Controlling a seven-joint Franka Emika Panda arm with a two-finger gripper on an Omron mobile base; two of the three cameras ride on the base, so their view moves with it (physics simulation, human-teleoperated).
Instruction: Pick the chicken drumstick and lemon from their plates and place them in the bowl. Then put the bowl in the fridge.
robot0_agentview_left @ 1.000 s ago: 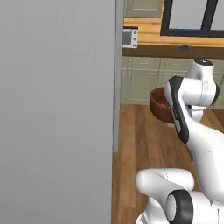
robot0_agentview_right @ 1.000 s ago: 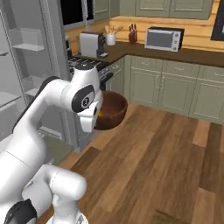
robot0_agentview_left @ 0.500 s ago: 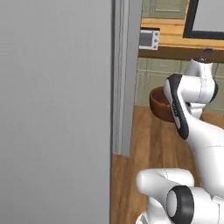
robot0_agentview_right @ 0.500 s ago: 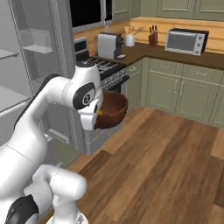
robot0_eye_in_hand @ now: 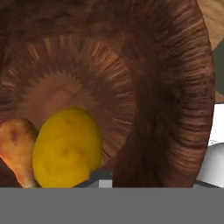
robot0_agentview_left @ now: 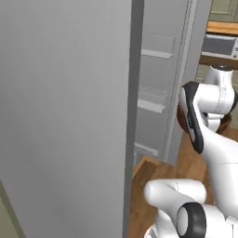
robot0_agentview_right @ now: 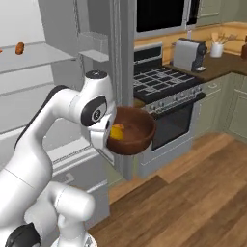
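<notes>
The dark reddish-brown bowl (robot0_agentview_right: 137, 132) hangs in the air at the end of my arm, in front of the open fridge (robot0_agentview_right: 34, 58). My gripper (robot0_agentview_right: 112, 141) is at the bowl's near rim and carries it; the fingers are hidden behind hand and bowl. In the hand view the bowl (robot0_eye_in_hand: 153, 87) holds the yellow lemon (robot0_eye_in_hand: 68, 148), and the orange-brown chicken drumstick (robot0_eye_in_hand: 15, 148) lies against the lemon's left. The lemon (robot0_agentview_right: 117, 131) also peeks over the rim. The fridge door (robot0_agentview_left: 65, 116) stands open close on the left, with white shelves (robot0_agentview_left: 153, 53) beyond it. The plates are out of view.
A black stove (robot0_agentview_right: 164, 82) stands right of the fridge, with a coffee machine and a utensil holder (robot0_agentview_right: 217, 48) on the counter. A small orange-brown item (robot0_agentview_right: 19, 48) sits on a fridge shelf. Wooden floor (robot0_agentview_right: 193, 193) spreads to the right.
The whole picture has swung toward the fridge as the base turned, so the open shelves now face the arm. The bowl stays at the hand with the lemon and drumstick inside.
</notes>
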